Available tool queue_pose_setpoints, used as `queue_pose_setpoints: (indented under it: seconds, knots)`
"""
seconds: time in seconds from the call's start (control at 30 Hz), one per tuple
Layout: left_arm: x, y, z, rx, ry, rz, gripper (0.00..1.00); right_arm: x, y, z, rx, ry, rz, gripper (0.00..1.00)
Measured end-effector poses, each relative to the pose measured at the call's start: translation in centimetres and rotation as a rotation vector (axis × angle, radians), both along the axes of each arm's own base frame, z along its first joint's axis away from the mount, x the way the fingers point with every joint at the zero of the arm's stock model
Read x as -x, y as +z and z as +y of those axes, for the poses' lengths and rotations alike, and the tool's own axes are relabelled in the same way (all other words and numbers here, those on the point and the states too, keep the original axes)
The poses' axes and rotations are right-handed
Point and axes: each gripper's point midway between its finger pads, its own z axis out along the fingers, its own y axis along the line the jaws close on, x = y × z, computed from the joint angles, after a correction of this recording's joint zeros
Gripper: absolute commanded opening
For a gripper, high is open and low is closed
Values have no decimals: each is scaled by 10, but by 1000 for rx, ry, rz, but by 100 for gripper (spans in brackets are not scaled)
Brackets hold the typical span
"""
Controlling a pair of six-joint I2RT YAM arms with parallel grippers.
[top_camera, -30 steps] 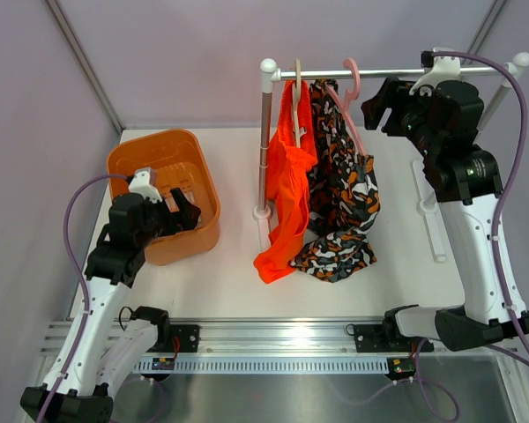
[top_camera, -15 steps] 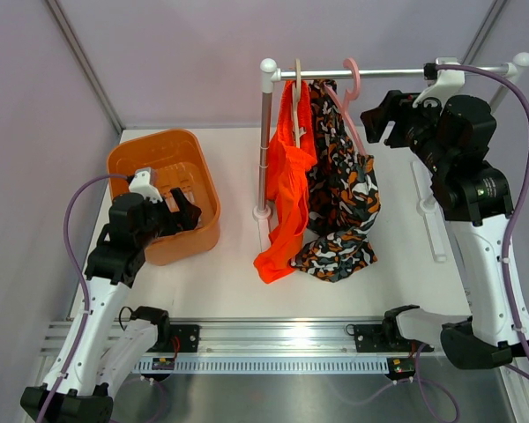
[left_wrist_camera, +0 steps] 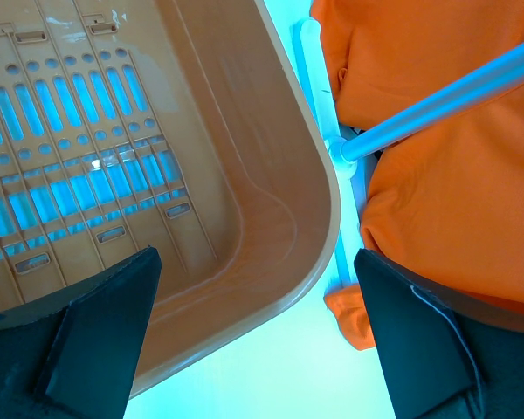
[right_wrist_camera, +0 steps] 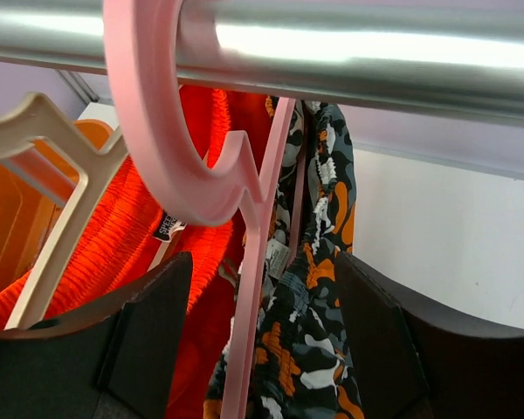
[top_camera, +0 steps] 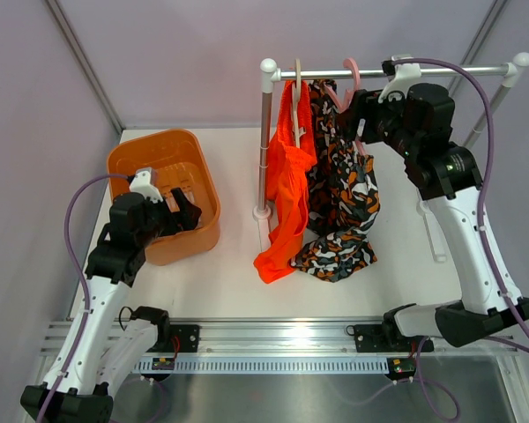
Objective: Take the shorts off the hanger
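The plain shorts [top_camera: 286,176] are bright orange; the patterned shorts [top_camera: 342,207] are mottled black, white and orange, like camouflage. The pink hanger [right_wrist_camera: 144,113] is pale, the cream hanger [right_wrist_camera: 65,218] off-white, the rail [right_wrist_camera: 375,44] silver, the basket [top_camera: 204,231] orange, the surface [top_camera: 229,282] white.

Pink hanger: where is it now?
In the top view the pink hanger hooks the silver rail, right of the cream hanger, holding the camouflage shorts, the right tool alongside.
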Motion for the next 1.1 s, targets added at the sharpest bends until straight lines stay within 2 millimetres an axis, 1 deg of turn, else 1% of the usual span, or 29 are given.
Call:
queue_pose_setpoints:
  seconds: [0.13, 0.17, 0.3, 0.4, 0.53, 0.63, 0.83, 0.93, 1.03, 1.07, 1.1]
  knots:
    - [0, -1, 0, -1, 0, 4, 99, -12, -13, 8, 31, -1, 22, 69]
    - [0, -1, 0, -1, 0, 4, 99, -16, -15, 9, 39, -5, 23, 66]
    - [0, -1, 0, -1, 0, 4, 99, -28, -19, 10, 59, -29, 14, 59]
    - [0, -1, 0, -1, 0, 4, 99, -33, -16, 10, 63, -43, -5, 58]
    - [-1, -1, 0, -1, 0, 5, 99, -37, -7, 10, 61, -58, -49, 55]
    - [-1, -1, 0, -2, 0, 5, 99, -40, -3, 9, 60, -69, -65, 54]
    - [-1, -1, 0, -1, 0, 5, 99, -49, -14, 13, 76, -70, -44, 54]
    - [-1, -1, 0, -1, -1, 5, 99, -50, -16, 15, 80, -65, -40, 54]
    - [-1, -1, 0, -1, -1, 5, 99, -49, -16, 17, 82, -63, -41, 46]
    - [0, -1, 0, -1, -1, 5, 99, -49, -16, 17, 83, -66, -41, 41]
    - [0, -1, 0, -1, -1, 5, 99, -49, -15, 17, 81, -65, -44, 38]
